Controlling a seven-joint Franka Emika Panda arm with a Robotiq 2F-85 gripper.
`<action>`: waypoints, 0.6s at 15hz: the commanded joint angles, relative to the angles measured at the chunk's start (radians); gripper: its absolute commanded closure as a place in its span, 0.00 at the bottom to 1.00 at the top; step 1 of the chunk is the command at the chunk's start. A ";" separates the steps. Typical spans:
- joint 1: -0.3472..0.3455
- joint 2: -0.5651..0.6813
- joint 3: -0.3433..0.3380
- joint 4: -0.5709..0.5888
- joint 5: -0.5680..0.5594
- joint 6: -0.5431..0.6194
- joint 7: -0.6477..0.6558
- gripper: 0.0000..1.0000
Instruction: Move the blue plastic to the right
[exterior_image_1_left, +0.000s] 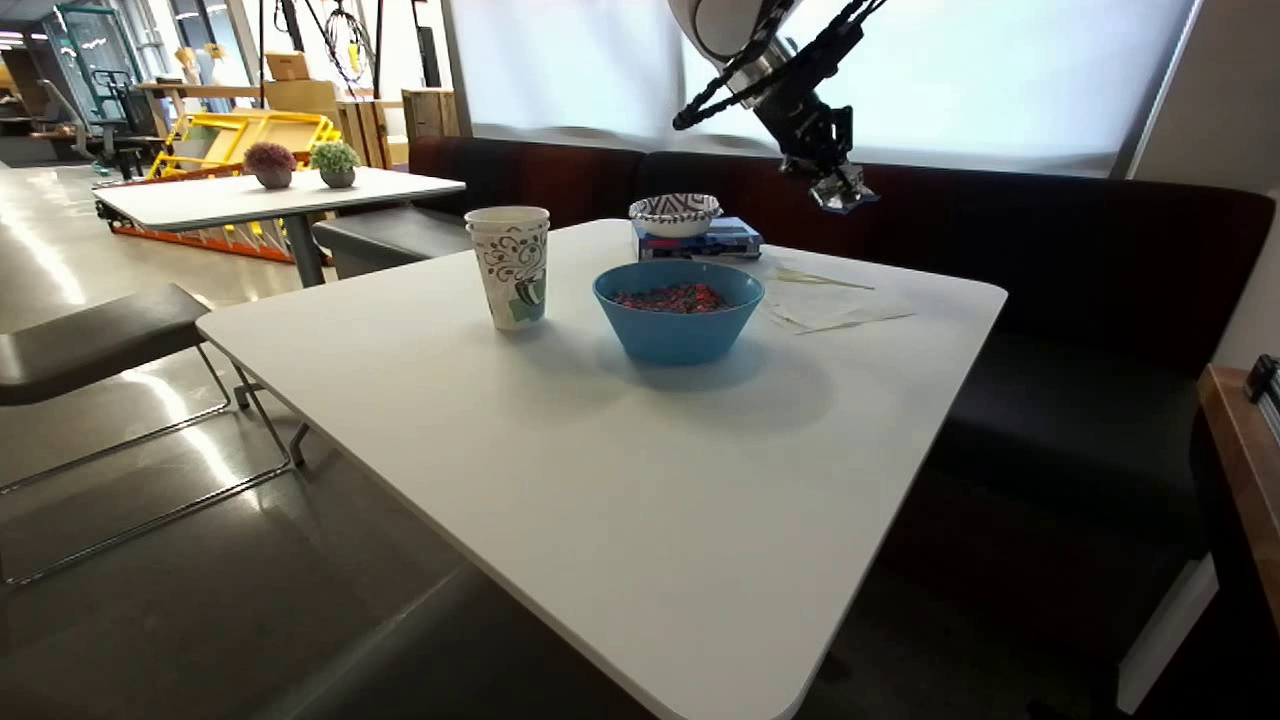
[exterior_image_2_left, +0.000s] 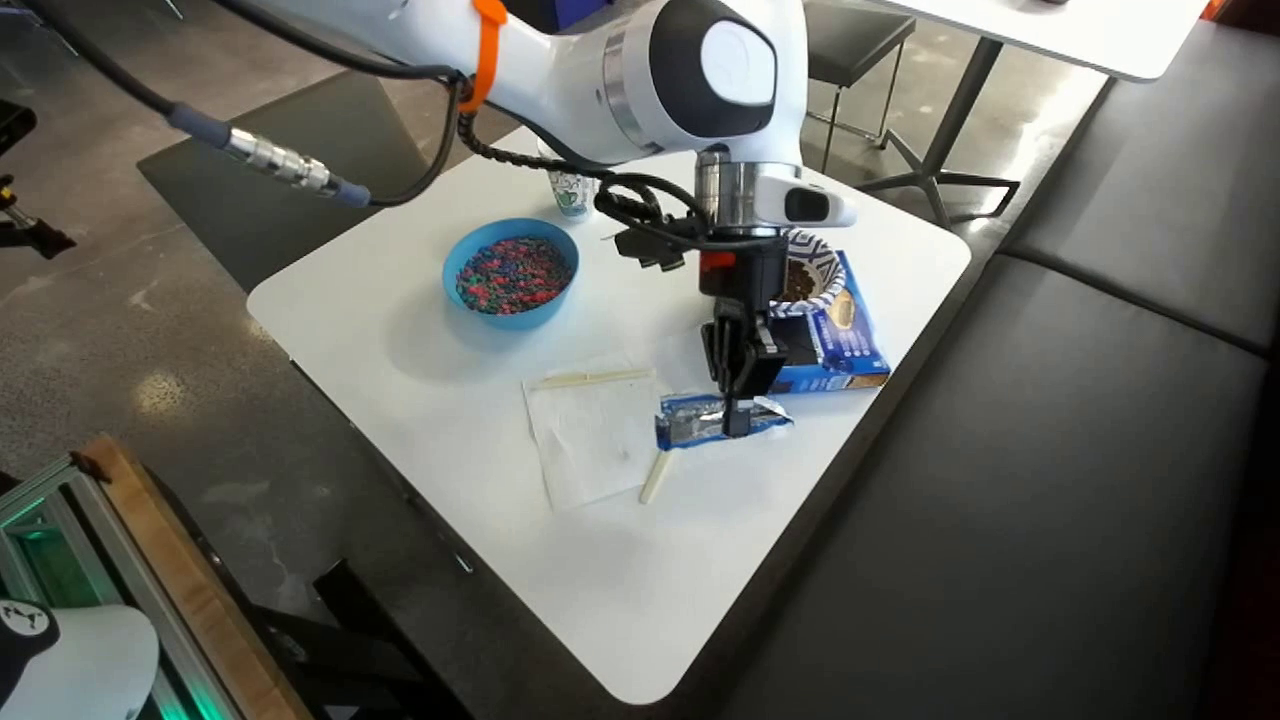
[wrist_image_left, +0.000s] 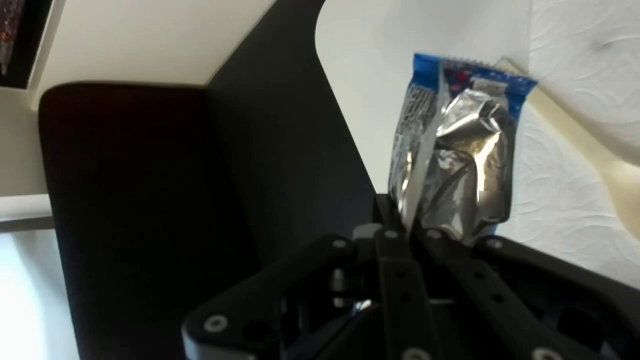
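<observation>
The blue plastic is a crinkled blue and silver wrapper (exterior_image_2_left: 688, 422). It also shows in an exterior view (exterior_image_1_left: 838, 195) and large in the wrist view (wrist_image_left: 470, 140). My gripper (exterior_image_2_left: 738, 418) is shut on the wrapper, pinching it along one side. In an exterior view the wrapper hangs in the air from the gripper, above the level of the white table (exterior_image_1_left: 620, 480). In the wrist view the gripper's fingers (wrist_image_left: 402, 222) are close together with a fold of the wrapper between them. The fingertips are partly hidden by the wrapper.
A white napkin (exterior_image_2_left: 595, 440) and a pale wooden utensil (exterior_image_2_left: 655, 478) lie on the table. A light-blue bowl (exterior_image_1_left: 680, 335) of colored bits, patterned paper cups (exterior_image_1_left: 510, 270), and a patterned bowl (exterior_image_1_left: 675, 215) on a blue box (exterior_image_2_left: 850, 335) stand there too. A dark bench (exterior_image_2_left: 1000, 520) borders the table.
</observation>
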 joint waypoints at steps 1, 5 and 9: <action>-0.030 0.050 0.009 0.028 -0.025 0.048 -0.122 1.00; -0.048 0.092 0.017 0.049 -0.016 0.091 -0.218 1.00; -0.068 0.123 0.037 0.064 0.000 0.137 -0.330 1.00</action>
